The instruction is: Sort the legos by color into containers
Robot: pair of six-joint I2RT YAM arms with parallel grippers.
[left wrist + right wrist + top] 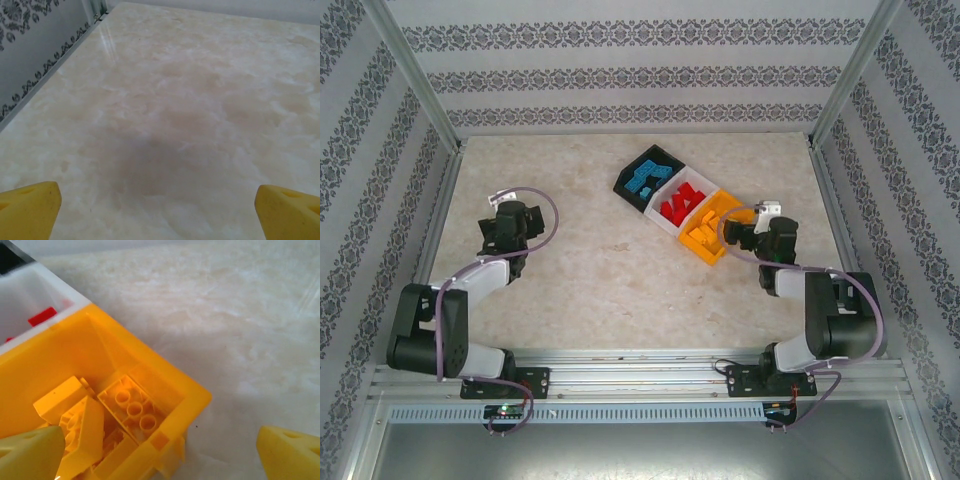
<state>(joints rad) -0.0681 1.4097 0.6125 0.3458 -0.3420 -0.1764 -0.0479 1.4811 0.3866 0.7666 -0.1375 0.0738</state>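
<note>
Three joined containers lie in a slanted row right of the table's middle. The black bin (663, 153) holds blue legos (645, 178), the white bin (699, 178) holds red legos (677, 207), and the orange bin (728, 204) holds orange legos (703, 232). My right gripper (767, 212) hovers open just right of the orange bin. In the right wrist view, the right gripper (160, 455) spans the near corner of the orange bin (60, 350), above orange legos (132, 407). My left gripper (503, 203) is open at the table's left, and in its wrist view the left gripper (159, 212) has bare table beneath it.
The marble-patterned table (600, 280) is walled by patterned panels, with a metal frame rail (60, 70) along its left edge. In the right wrist view, the white bin (30, 295) shows a red lego (42, 316), with a sliver of the black bin (10, 257) beyond.
</note>
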